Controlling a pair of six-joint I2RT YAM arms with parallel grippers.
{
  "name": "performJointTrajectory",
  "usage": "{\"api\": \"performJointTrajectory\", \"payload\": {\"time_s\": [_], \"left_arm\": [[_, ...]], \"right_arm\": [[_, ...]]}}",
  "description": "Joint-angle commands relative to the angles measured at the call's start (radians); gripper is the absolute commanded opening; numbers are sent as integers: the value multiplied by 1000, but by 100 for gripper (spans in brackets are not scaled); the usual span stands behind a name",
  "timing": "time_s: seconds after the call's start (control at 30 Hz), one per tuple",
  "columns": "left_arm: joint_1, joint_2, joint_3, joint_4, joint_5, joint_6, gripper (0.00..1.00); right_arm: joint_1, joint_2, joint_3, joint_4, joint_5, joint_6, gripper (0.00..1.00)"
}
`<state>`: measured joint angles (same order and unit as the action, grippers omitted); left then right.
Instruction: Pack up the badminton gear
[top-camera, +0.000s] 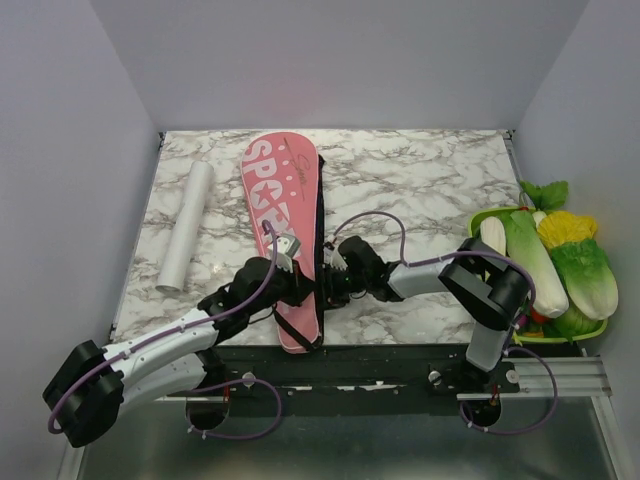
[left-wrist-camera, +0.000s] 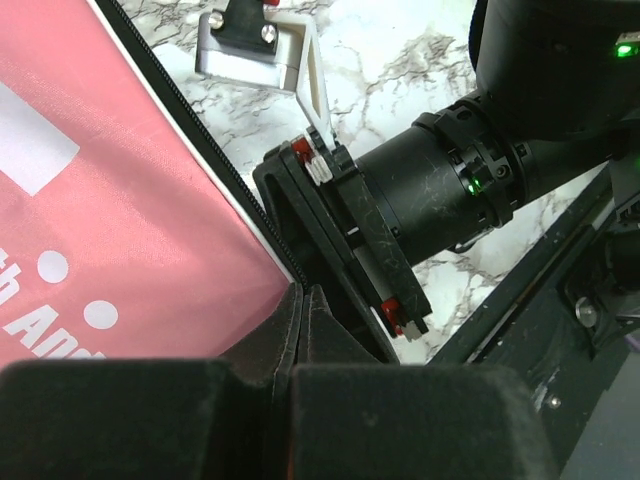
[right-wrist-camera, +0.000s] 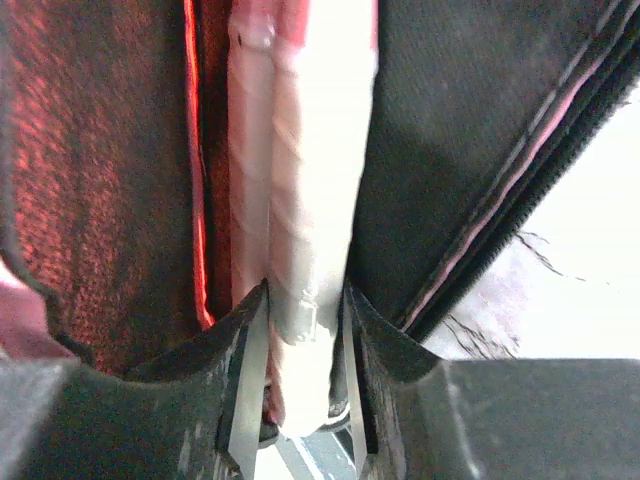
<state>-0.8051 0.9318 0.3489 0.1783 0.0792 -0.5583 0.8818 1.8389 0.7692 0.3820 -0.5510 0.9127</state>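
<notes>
— Nearest the arms, how do the jaws stand?
— The left gripper (left-wrist-camera: 303, 305) has its jaws together at the black edge of the pink bag (top-camera: 285, 190). The right gripper (right-wrist-camera: 305, 300) straddles the racket handles (right-wrist-camera: 300, 180) inside the bag's mouth; whether it presses them cannot be told
— And farther off?
— The bag stretches away across the marble table (top-camera: 420, 180); the white tube (top-camera: 187, 225) lies to its left, apart

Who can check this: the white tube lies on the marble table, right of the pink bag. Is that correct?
No. The top external view shows the white tube lying on the marble table left of the pink bag, not right of it.
</notes>
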Motion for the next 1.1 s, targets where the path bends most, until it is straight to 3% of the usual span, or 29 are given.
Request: {"api": "performJointTrajectory", "payload": {"time_s": [0.0, 0.1, 0.47, 0.87, 1.07], "left_arm": [[-23, -36, -19, 29, 84, -45, 0], [-23, -70, -31, -2, 48, -48, 0], [-23, -125, -63, -59, 8, -52, 0], [-26, -59, -125, 69, 122, -83, 0], [-29, -56, -137, 76, 154, -77, 0]], "right_arm": [[5, -99, 47, -51, 109, -100, 45], [-6, -135, 67, -203, 213, -144, 49], [-213, -280, 56, -322, 355, -190, 67], [-372, 81, 499, -379, 348, -190, 73], [-388, 288, 814, -541, 356, -183, 73]]}}
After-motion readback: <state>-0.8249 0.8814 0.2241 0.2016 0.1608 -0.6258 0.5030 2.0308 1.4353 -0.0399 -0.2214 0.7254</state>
